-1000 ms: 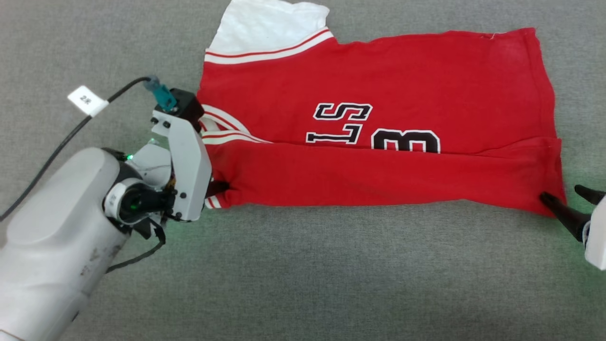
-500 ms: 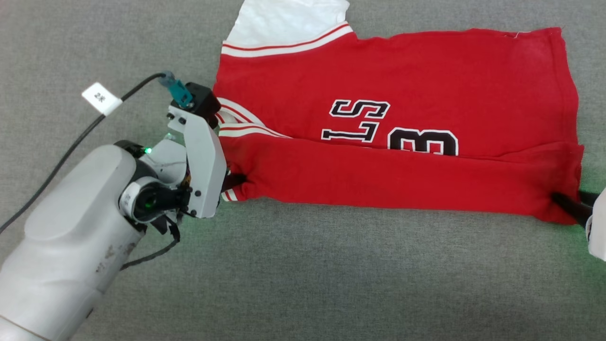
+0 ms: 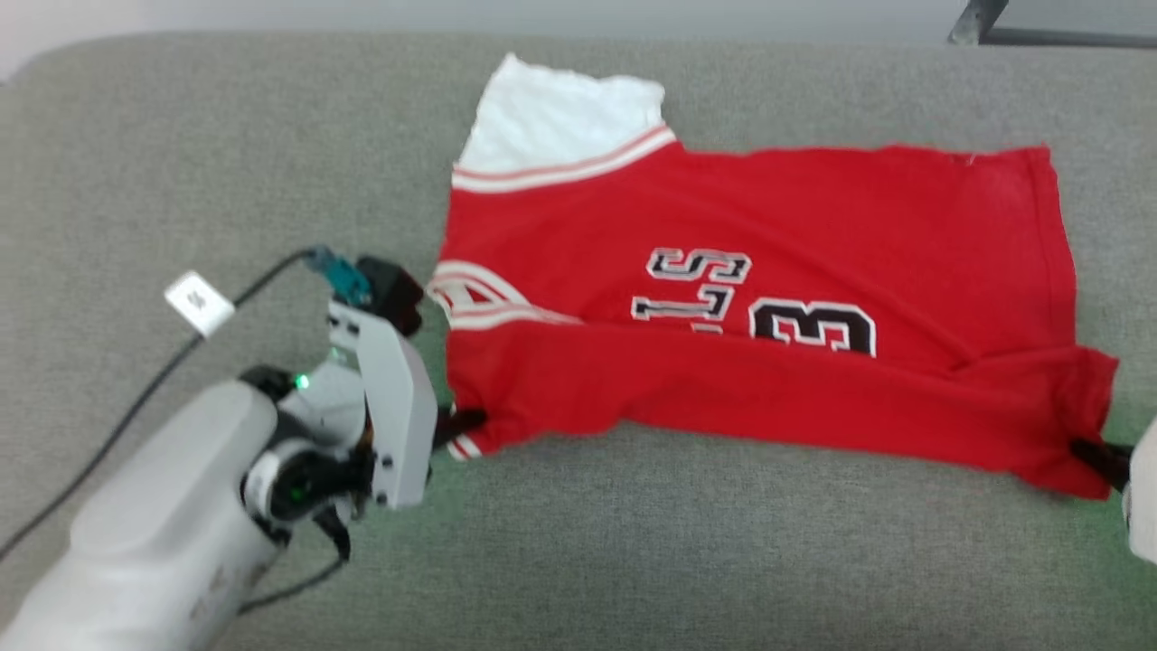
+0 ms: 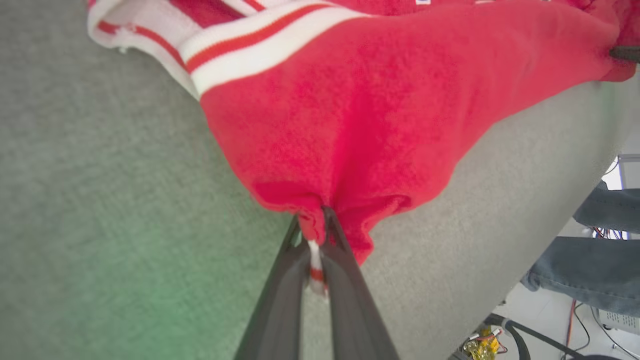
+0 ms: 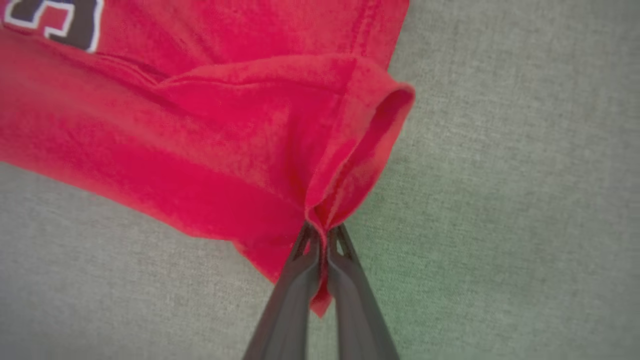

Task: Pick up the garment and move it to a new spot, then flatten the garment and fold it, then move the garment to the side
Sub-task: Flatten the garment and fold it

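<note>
Garment (image 3: 768,217) lettering in head view, fingers (image 4: 344,282) pinching corners in wrist views

Red garment (image 3: 768,262), white sleeve (image 3: 560,117), striped trim

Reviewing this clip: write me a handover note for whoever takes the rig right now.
Left gripper: shut on the garment's near-left corner, at the striped trim.
Right gripper: shut on its near-right corner.
Garment: spread on the grey surface, one white sleeve at the far side.
Done: near long edge folded over the body, half covering the lettering.
Left: finish folding, then move it to the side.
</note>
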You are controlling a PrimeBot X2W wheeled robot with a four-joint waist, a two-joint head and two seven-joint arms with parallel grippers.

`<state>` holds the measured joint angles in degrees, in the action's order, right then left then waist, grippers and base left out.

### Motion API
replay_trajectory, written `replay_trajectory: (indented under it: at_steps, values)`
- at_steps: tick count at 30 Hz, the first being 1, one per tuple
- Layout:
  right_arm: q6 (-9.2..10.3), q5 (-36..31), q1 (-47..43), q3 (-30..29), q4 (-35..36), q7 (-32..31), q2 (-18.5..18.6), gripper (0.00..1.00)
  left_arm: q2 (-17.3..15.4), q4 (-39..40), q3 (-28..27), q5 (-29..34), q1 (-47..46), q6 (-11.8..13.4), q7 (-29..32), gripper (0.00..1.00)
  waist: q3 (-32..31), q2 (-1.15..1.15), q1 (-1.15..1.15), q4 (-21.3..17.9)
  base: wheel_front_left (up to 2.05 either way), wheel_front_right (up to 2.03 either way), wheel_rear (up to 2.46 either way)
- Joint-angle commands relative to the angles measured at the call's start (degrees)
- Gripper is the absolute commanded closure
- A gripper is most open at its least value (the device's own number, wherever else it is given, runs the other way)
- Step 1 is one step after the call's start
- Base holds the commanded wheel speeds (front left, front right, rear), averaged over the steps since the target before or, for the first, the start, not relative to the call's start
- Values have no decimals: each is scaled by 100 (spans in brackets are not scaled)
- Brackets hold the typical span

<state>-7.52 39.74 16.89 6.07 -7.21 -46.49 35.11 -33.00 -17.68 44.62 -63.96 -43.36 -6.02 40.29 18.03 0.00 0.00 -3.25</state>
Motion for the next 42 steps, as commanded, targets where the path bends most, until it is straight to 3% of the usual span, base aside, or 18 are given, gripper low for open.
replay_trajectory:
  at_steps: [1,12,17,19,20,22,23,24,28,34,38,42]
  values:
    - [6,62,-158,-36,44,-29,44,100,-51,142,8,-22,169,38,-36,100,-153,0,0,64,0,0,0]
    - [6,95,-970,-397,499,-98,87,100,-784,1910,-95,-107,1427,643,-383,100,-253,0,0,107,0,0,0]
    - [6,88,-1153,-568,632,-125,34,100,-946,2401,-157,-59,1758,899,-571,100,-251,0,0,114,0,0,0]
    - [6,48,-1166,-675,689,-9,-32,43,-944,2506,-199,-62,1815,942,-674,94,-261,0,0,126,0,0,0]
    - [6,10,-1160,-750,694,53,-71,0,-928,2540,-233,-40,1839,966,-758,74,-267,0,0,136,0,0,0]
    - [6,-50,-1186,-885,791,210,-132,0,-870,2573,-334,-17,1908,1039,-983,46,-294,0,0,149,0,0,0]
    - [6,-67,-1205,-988,830,319,-169,0,-852,2606,-394,10,1936,1072,-1124,8,-300,0,0,151,0,0,0]
    - [6,-105,-1220,-1068,885,426,-211,0,-830,2631,-478,20,1980,1129,-1295,0,-300,0,0,151,0,0,0]
    - [6,-416,-1137,-1412,1130,1070,-405,0,-823,2709,-837,303,2225,1429,-2144,0,-293,0,0,159,0,0,0]
    - [6,-912,-846,-1470,1299,2163,-833,0,-587,2632,-1415,675,2512,1752,-3599,0,-278,0,0,200,0,0,0]
    - [6,-1286,-581,-1479,1206,3016,-1203,0,-433,2444,-1631,999,2320,1701,-4372,0,-254,0,0,199,0,0,0]
    - [5,-1564,-351,-1346,1037,3704,-1576,0,-362,2081,-1756,1220,1789,1533,-4706,0,-185,0,0,119,0,0,0]
